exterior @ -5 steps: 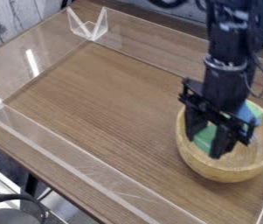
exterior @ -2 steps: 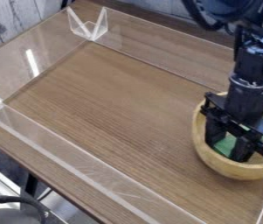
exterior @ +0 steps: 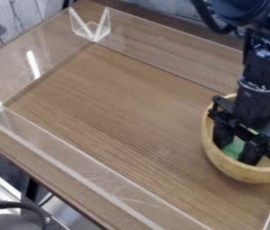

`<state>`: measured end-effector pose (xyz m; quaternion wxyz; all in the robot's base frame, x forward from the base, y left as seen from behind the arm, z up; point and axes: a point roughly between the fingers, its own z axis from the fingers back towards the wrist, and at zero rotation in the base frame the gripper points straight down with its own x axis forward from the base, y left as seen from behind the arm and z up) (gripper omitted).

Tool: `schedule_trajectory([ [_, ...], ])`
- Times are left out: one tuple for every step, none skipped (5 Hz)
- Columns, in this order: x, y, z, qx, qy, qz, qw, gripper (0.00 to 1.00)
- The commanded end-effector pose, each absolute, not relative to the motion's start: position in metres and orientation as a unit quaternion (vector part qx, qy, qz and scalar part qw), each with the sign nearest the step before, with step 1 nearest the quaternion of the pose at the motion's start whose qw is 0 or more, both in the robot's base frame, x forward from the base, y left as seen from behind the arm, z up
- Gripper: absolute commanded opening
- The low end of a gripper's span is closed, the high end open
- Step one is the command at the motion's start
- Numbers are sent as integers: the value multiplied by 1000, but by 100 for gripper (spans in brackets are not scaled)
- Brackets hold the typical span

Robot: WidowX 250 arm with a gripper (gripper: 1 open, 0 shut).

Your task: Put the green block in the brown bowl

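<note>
The brown bowl (exterior: pixel 221 163) sits at the right edge of the wooden table, partly cut off by the frame. My black gripper (exterior: pixel 248 151) points down into it, its fingers below the rim. Between the fingers shows the green block (exterior: pixel 237 144), held low inside the bowl. The gripper is shut on the block. The arm hides the bowl's far side and whether the block touches the bottom.
A low clear acrylic wall (exterior: pixel 65 148) runs along the table's front and left edges. A small clear acrylic stand (exterior: pixel 91 25) sits at the back left corner. The wooden tabletop (exterior: pixel 113 99) stretches left of the bowl.
The gripper came down and to the right with the green block, sinking into the bowl. The bowl now sits slightly further right. Little has moved in the last half second.
</note>
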<state>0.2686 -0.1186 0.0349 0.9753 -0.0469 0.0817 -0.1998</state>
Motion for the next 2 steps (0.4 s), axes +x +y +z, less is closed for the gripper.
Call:
schedule_trajectory([
  [282, -122, 46, -50, 55, -200, 977, 0],
  [283, -121, 44, -50, 57, -197, 977, 0],
])
